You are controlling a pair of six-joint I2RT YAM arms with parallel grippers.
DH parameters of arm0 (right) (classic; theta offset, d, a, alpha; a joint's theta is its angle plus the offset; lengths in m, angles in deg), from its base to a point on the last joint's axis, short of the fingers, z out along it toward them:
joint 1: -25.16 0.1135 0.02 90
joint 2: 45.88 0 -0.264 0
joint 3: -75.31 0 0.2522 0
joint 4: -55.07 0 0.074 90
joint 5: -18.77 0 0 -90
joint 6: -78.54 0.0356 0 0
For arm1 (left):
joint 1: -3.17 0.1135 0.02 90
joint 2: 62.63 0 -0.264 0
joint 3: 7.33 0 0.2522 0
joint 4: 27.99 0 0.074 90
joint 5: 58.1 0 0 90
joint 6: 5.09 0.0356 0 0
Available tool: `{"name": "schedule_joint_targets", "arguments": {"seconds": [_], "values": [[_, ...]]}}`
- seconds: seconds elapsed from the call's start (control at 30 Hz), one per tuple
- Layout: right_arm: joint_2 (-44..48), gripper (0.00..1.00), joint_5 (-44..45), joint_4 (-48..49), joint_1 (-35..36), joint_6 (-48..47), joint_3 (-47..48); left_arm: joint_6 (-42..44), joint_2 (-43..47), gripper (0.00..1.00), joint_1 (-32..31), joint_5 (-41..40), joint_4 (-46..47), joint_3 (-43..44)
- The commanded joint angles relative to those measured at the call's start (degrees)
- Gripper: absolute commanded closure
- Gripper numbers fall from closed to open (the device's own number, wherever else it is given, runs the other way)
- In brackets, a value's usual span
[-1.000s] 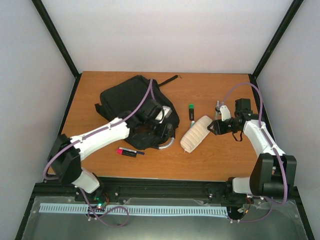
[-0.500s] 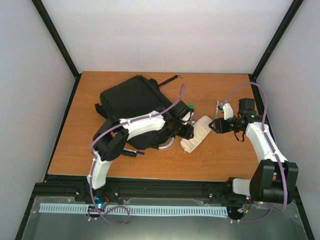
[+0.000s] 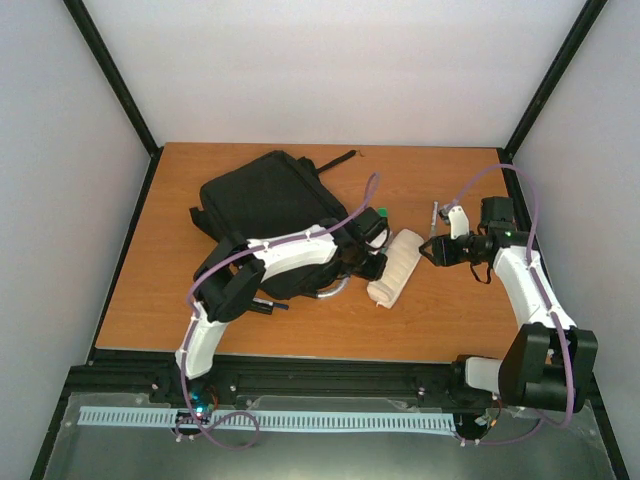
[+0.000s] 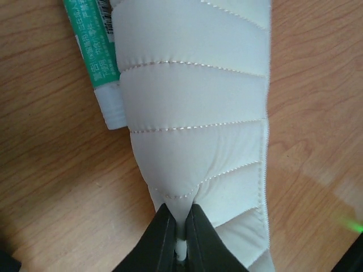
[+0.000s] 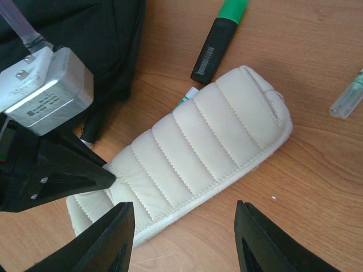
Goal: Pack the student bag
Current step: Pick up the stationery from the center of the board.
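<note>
Here the left gripper (image 4: 180, 225) has its jaws pressed together on a small fold of fabric at one end of the cream ribbed pencil pouch (image 4: 193, 96). The pinched fabric puckers just above the black fingertips.

The student bag (image 3: 265, 195) lies flat on the far left part of the wooden table (image 3: 450, 320), its black straps trailing toward the back edge. In the top view the left gripper (image 3: 377, 266) sits just off the bag's right edge, with the arm reaching across the bag's near corner. The bag is therefore to the left of and behind the clamped jaws, not between them. The right wrist view shows the bag's black fabric (image 5: 85, 34) in the upper left corner, behind the left gripper (image 5: 108, 177).

The pouch (image 3: 395, 268) lies slantwise just right of the bag. A green-and-white printed tube (image 4: 96, 56) is tucked against its side, and a green-capped black highlighter (image 5: 218, 39) lies nearby.

The right gripper (image 5: 184, 211) hangs over the pouch's other side with its fingers apart and nothing between them. In the top view the right gripper (image 3: 432, 250) is well apart from the bag, with the pouch between the two.
</note>
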Motion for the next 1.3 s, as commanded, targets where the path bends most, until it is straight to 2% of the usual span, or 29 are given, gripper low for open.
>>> {"name": "schedule_joint_targets", "arguments": {"seconds": [0.0, 0.1, 0.2, 0.4, 0.57, 0.73, 0.93, 1.0, 1.07, 1.13, 1.2, 1.23, 1.27], "values": [[2.7, 0.51, -2.1, 0.2, -1.3, -0.2, -0.2, -1.2, 7.6, 0.99, -0.1, -0.6, 3.2, -2.5], [3.8, 0.46, -4.0, -2.0, -2.3, 0.1, 1.7, -2.2, 14.3, 0.99, -0.1, -4.3, 6.0, -6.1], [3.9, 0.4, -7.4, -5.4, -2.9, 0.1, 5.1, -3.4, 21.6, 0.99, -0.2, -10.4, 12.6, -10.6], [1.2, 0.23, -21.0, -11.2, -2.9, 1.3, 10.5, -9.8, 31.9, 0.99, -0.1, -20.9, 24.4, -20.1], [-2.4, 0.17, -32.4, -12.7, -2.8, 0.3, 11.6, -13.9, 32.7, 0.99, -0.1, -18.2, 32.4, -22.9], [-4.6, 0.16, -38.2, -11.4, -2.0, 0.9, 13.7, -16.3, 31.9, 0.99, -0.1, -14.9, 35.8, -22.8], [-5.8, 0.17, -35.6, -3.1, 1.8, 8.6, 14.5, -17.3, 31.2, 0.99, -0.2, -11.0, 38.3, -23.0], [-6.5, 0.2, -34.0, -1.6, 3.9, 9.7, 14.9, -17.4, 30.8, 0.99, -0.1, -10.2, 37.9, -22.6], [-7.1, 0.28, -33.2, -0.2, 4.8, 10.8, 14.8, -17.5, 30.6, 0.99, -0.2, -9.7, 38.1, -22.7], [-7.7, 0.48, -32.7, 0.8, 4.8, 11.5, 14.6, -17.4, 30.7, 0.99, -0.1, -9.9, 37.5, -22.6], [-7.4, 0.63, -31.2, 1.1, 4.6, 11.2, 14.2, -16.7, 30.9, 0.99, -0.1, -10.4, 35.6, -22.1], [-6.8, 0.69, -30.4, 1.3, 4.4, 10.9, 13.8, -15.8, 30.9, 0.94, -0.1, -10.7, 33.7, -21.6], [-6.1, 0.75, -29.1, 1.7, 4.1, 10.8, 13.2, -14.6, 31.0, 0.78, -0.2, -11.2, 31.6, -21.0]]}}
